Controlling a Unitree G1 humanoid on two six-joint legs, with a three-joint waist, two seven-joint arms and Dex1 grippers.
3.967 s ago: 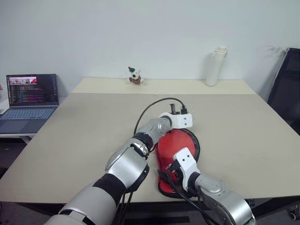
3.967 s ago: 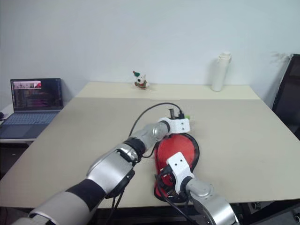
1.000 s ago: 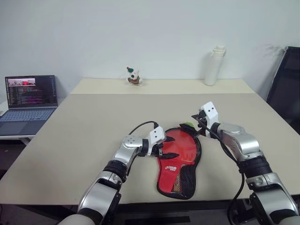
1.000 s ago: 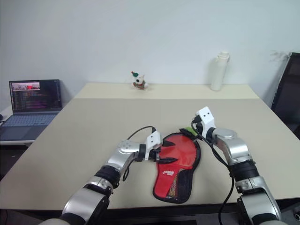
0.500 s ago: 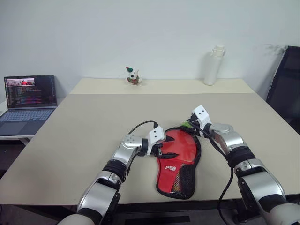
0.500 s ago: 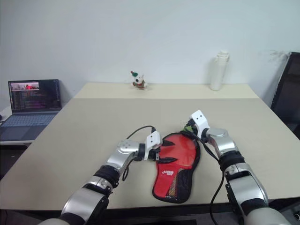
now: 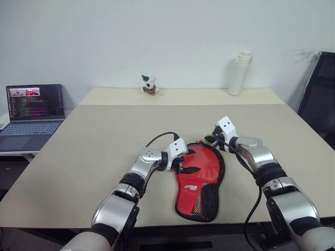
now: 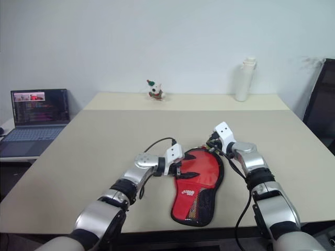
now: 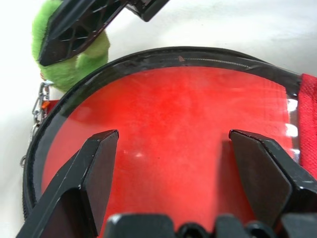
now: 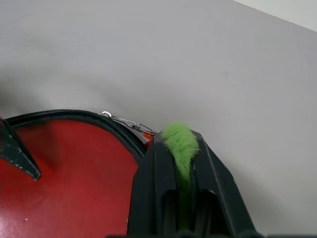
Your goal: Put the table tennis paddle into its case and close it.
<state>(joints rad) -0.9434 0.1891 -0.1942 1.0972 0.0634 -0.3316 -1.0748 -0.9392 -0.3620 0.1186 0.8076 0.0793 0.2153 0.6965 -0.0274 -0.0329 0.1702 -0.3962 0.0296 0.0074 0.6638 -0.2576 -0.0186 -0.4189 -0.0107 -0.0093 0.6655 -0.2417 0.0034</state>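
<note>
One case (image 7: 199,178), round end facing away

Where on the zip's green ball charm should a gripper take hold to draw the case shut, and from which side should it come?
Grip the fluffy green ball charm itself, coming from the case's far rounded end. It lies clear of the rim on a short chain, soft enough to pinch. The right gripper is shut on it this way; the left gripper stands open over the red face.

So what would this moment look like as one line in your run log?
left hand: open, over case | right hand: shut on green ball charm at case's round end | case: flat on table
</note>
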